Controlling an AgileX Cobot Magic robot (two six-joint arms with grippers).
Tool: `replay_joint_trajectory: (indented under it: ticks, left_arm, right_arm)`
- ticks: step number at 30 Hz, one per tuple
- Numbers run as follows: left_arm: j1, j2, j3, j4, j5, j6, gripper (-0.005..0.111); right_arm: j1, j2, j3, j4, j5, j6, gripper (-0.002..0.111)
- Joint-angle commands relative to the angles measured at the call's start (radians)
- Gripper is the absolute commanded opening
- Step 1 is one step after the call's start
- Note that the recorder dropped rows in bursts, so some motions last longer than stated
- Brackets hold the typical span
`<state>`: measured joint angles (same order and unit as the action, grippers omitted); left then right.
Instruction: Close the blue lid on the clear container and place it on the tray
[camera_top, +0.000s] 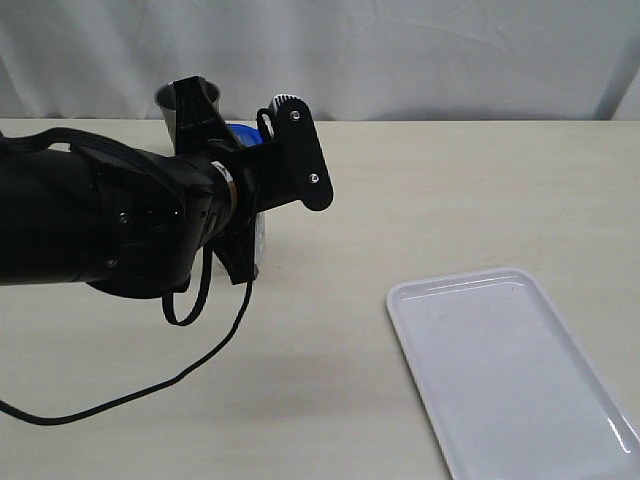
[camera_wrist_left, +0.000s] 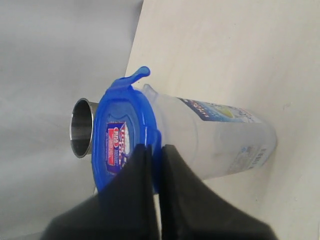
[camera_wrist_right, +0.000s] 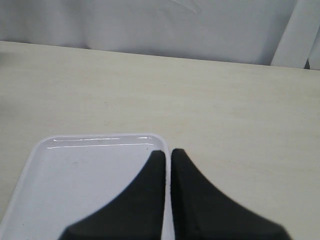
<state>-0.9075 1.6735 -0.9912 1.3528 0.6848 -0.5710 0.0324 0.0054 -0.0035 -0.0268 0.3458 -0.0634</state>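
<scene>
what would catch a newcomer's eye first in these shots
A big black left arm fills the left of the exterior view. The left gripper is closed at the rim of the blue lid, which sits on the clear container with one tab sticking up. At lower right lies the white tray.

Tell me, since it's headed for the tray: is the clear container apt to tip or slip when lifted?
Probably tippy: the clear container is tall and narrow. Smooth plastic walls may slip. Looks empty, so likely light.
</scene>
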Motion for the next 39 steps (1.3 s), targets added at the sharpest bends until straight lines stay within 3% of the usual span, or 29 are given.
replay_joint_trajectory:
  ticks: [1, 36, 39]
  left_arm:
    - [-0.006, -0.007, 0.003, -0.016, -0.007, -0.001, 0.000]
    - [-0.006, -0.007, 0.001, -0.047, -0.007, -0.001, 0.000]
    - [-0.006, -0.007, 0.001, -0.047, -0.007, -0.001, 0.006]
  right_arm:
    - [-0.006, -0.005, 0.004, -0.004, -0.003, -0.001, 0.004]
    - [-0.006, -0.005, 0.004, -0.004, -0.003, 0.000, 0.004]
    - [-0.006, -0.005, 0.004, -0.004, -0.003, 0.000, 0.004]
